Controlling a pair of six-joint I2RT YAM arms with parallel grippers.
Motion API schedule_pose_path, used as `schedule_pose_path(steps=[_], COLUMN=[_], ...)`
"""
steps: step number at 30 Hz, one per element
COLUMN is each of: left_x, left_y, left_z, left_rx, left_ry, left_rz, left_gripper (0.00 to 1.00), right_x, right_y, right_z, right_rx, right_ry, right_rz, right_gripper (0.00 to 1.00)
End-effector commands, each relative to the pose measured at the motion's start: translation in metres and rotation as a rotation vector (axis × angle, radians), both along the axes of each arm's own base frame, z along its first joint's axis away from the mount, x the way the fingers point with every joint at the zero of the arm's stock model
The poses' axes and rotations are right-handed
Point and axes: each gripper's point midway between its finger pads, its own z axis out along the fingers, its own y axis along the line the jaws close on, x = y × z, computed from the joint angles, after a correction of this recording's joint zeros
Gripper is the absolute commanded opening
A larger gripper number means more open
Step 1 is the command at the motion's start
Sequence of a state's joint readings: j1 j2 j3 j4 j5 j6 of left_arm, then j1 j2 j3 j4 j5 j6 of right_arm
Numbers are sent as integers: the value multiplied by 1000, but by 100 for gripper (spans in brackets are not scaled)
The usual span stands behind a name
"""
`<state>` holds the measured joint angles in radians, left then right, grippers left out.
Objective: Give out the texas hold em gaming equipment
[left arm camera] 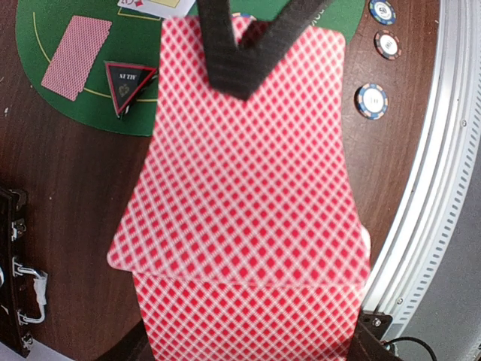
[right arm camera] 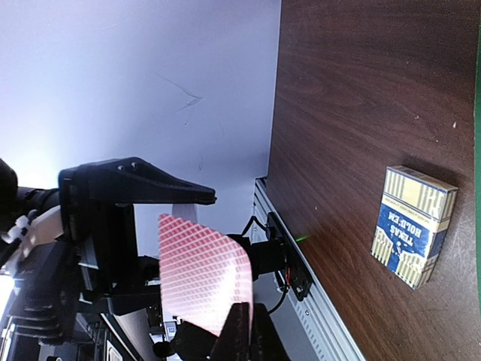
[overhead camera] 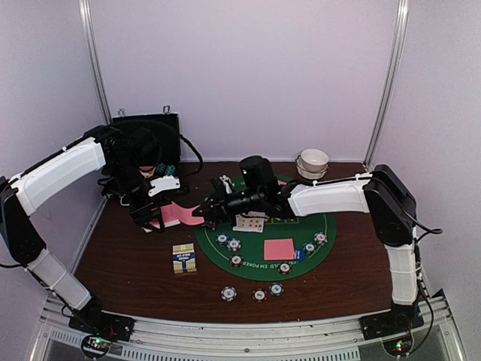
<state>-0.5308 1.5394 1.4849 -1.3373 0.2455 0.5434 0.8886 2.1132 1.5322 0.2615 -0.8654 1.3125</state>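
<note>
Your left arm (overhead camera: pixel 62 174) and right arm (overhead camera: pixel 331 197) wore white shells along their long links, with black joints between them. A thin black cable (overhead camera: pixel 430 230) looped off the right arm's elbow. The 2 bases (overhead camera: pixel 99 325) were black, and small green and red lights (overhead camera: pixel 95 345) glowed in front of each. Your left gripper (overhead camera: pixel 156 218) and right gripper (overhead camera: pixel 207 213) were matte black with tapered fingers, and a white housing (overhead camera: pixel 162 186) sat at the left wrist.
</note>
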Motion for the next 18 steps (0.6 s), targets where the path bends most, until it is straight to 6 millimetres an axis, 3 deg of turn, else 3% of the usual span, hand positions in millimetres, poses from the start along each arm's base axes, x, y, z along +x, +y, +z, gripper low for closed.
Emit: schedule_pose_path(steps=[1, 6, 8, 13, 18], left_x=[3, 1, 1, -1, -1], left_y=[-1, 1, 1, 1, 2], left_z=[8, 7, 7, 8, 7], left_rx=[-24, -19, -18, -24, -19], left_ry=[-32, -32, -34, -29, -27], left_rz=[3, 2, 2, -1, 0], left_gripper=[0, 0, 0, 0, 0], right_x=[10, 25, 29, 54, 95], right_y=[-24, -58, -77, -139, -203], right_z=[47, 48, 42, 16, 2], right_rx=[71, -20, -132, -648, -1217], right_ry=[-63, -116, -174, -513, -850], right_rz=[-24, -53, -45, -14, -10], right_gripper=[0, 0, 0, 0, 0])
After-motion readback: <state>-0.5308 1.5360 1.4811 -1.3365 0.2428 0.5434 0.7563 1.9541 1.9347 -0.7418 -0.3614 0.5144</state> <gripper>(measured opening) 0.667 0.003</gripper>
